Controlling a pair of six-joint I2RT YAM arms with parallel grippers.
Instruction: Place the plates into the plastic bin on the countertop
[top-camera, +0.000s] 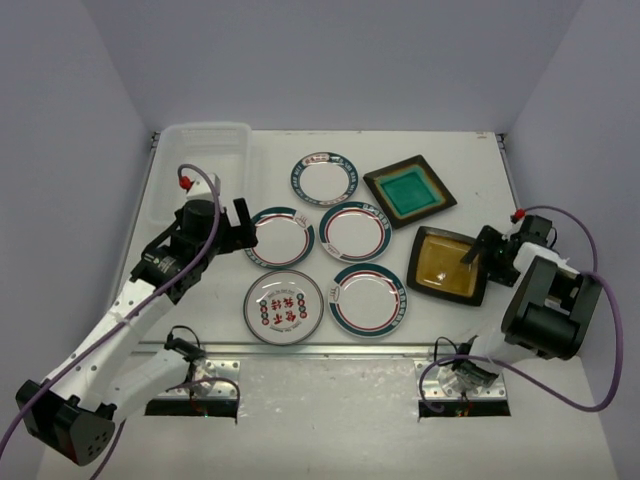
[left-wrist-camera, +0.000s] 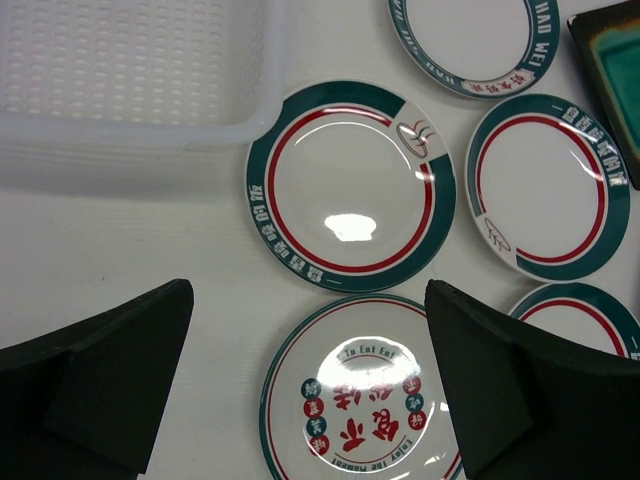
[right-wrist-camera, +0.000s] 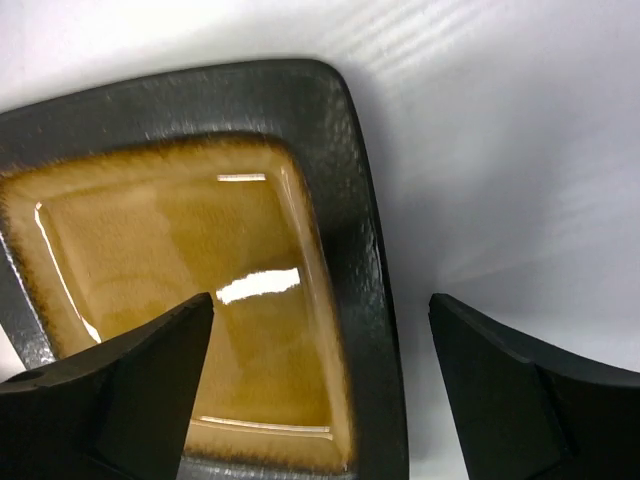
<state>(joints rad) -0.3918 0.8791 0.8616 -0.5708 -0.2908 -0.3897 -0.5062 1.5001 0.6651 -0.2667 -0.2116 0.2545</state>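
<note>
The released right hand (right-wrist-camera: 320, 305) straddles the rim of the square dark-brown amber-centred plate (right-wrist-camera: 150, 230). The released left hand (left-wrist-camera: 308, 290) hangs near a round white teal-rimmed plate (left-wrist-camera: 350, 185).

Bin mouth: translucent white rectangular plastic bin (top-camera: 205, 160), at 11 o'clock on the white counter (top-camera: 470, 160), open upward; the left arm (top-camera: 150, 280) crowds its 5 o'clock corner.
Mid-counter: five white round dark-rimmed plates (top-camera: 352, 232) packed close, with only slim gaps between rims.
Right side: the right arm at 3 o'clock of the dark-brown square plate with amber centre (right-wrist-camera: 350, 200).
</note>
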